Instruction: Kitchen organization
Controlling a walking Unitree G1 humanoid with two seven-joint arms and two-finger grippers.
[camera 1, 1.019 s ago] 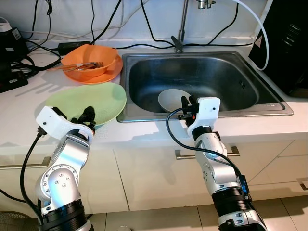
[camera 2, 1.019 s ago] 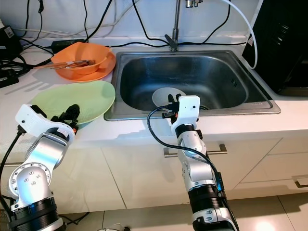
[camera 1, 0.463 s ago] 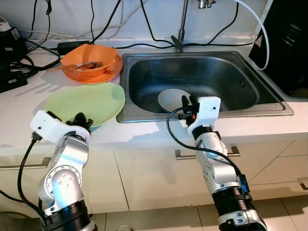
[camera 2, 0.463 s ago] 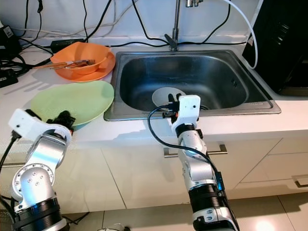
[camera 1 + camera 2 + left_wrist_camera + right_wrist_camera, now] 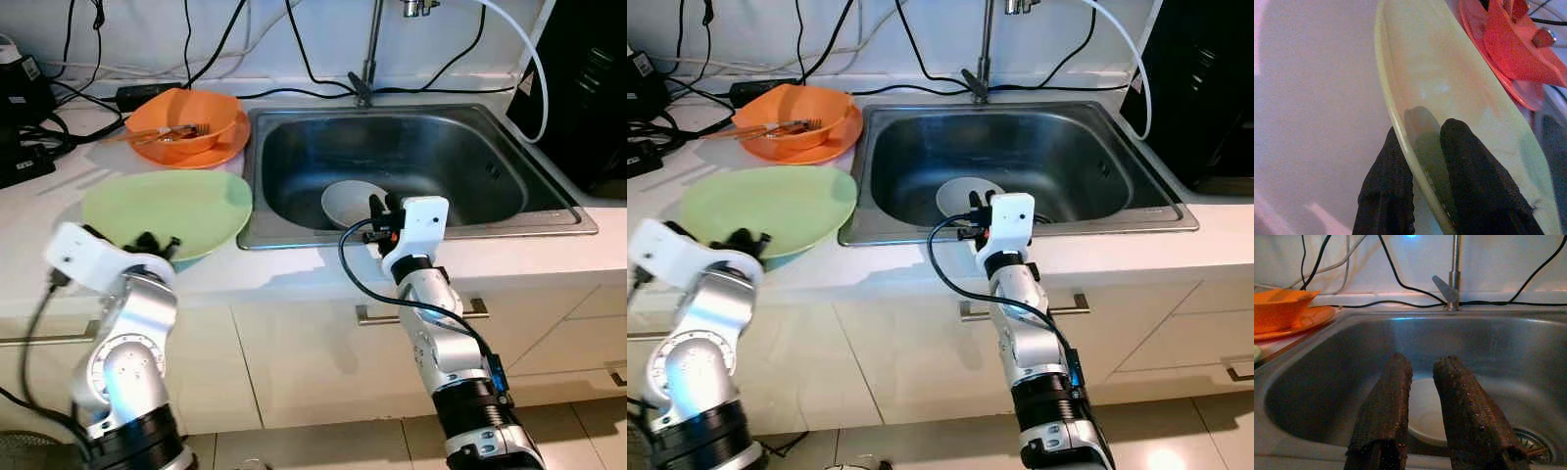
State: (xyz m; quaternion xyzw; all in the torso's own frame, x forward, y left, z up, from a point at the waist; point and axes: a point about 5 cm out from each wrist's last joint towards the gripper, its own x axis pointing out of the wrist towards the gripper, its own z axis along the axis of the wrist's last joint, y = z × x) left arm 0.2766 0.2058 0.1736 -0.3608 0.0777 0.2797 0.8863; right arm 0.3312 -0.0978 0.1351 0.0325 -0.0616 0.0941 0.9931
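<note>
Left claw: the left claw [image 5: 1422, 188] is open around the near rim of the green plate [image 5: 171, 204], one finger [image 5: 1476, 181] over the rim and the other under it, as the left wrist view makes plain.
What is changing: over the last second the left arm has been drawing back and out to the robot's left, and the green plate is travelling with it; its near edge is now being let down onto the table [image 5: 294, 274].
Where the plate is: it is at the front part of the table, just left of the sink [image 5: 470, 220], with its far edge lying near the orange plate [image 5: 201, 157].
Orange stack: the orange bowl [image 5: 186, 122] is sitting on the orange plate at the back, with utensils in it, untouched.
Right claw: the right claw [image 5: 1420, 396] is staying put at the sink's front lip, its fingers slightly spread and holding nothing, pointing at the white bowl [image 5: 348, 201] lying in the basin.
Meaning for the task: the claw appears to be letting go of the plate, so the setting down seems under way; where the plate should go cannot be told yet.
</note>
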